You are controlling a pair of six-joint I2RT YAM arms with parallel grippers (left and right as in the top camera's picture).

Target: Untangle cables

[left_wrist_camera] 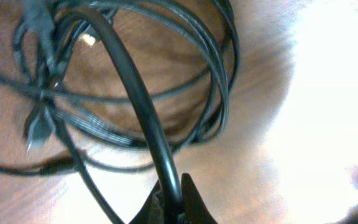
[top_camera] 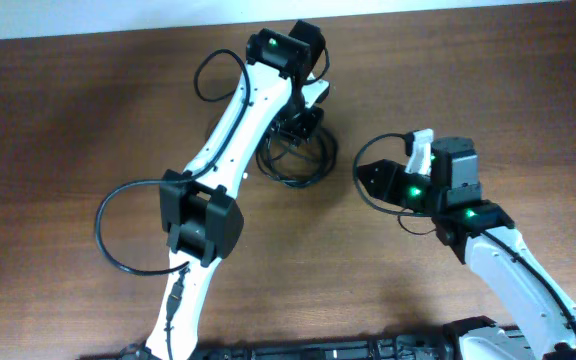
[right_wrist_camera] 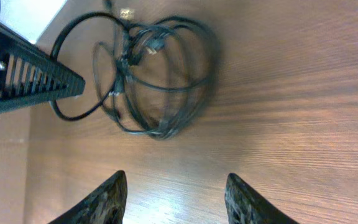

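Observation:
The cables [top_camera: 298, 160] lie as a tangle of thin black loops on the wooden table, just below my left gripper [top_camera: 303, 118]. In the left wrist view the left gripper [left_wrist_camera: 174, 198] is shut on one black cable strand [left_wrist_camera: 143, 106], which runs up from the jaws across the coils [left_wrist_camera: 216, 81]. A small plug [left_wrist_camera: 37, 127] shows at the left. My right gripper [top_camera: 393, 165] is open and empty to the right of the tangle, apart from it. In the right wrist view the tangle [right_wrist_camera: 157, 81] lies ahead of the open fingers [right_wrist_camera: 176, 190].
The left arm [top_camera: 218, 150] reaches diagonally across the table, with its own thicker wire loops [top_camera: 118, 230] beside it. Part of the left arm [right_wrist_camera: 17, 74] shows at the left of the right wrist view. Bare wooden table [top_camera: 58, 120] lies all around.

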